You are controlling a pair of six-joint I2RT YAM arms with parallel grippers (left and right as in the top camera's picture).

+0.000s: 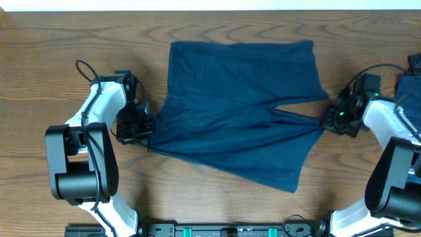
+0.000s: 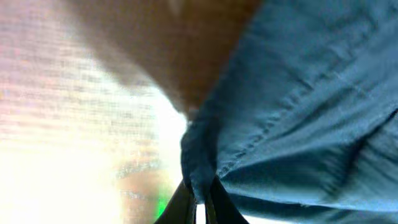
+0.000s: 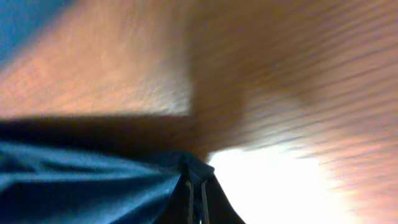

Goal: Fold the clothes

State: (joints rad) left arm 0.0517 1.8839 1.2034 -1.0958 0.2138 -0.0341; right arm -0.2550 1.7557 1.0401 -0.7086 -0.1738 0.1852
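Note:
The clothes, a dark navy-blue shorts-like garment, lie spread on the wooden table, with one layer folded over at an angle toward the front. My left gripper is shut on the garment's left edge; in the left wrist view the fabric bunches between the fingertips. My right gripper is shut on the garment's right corner, pulled into a point; in the right wrist view the fabric ends pinched between the fingers. The button is not visible.
A brighter medium-blue fabric heap lies at the table's right edge, behind my right arm. The wooden table extends to the left and front. A white wall edge runs along the back.

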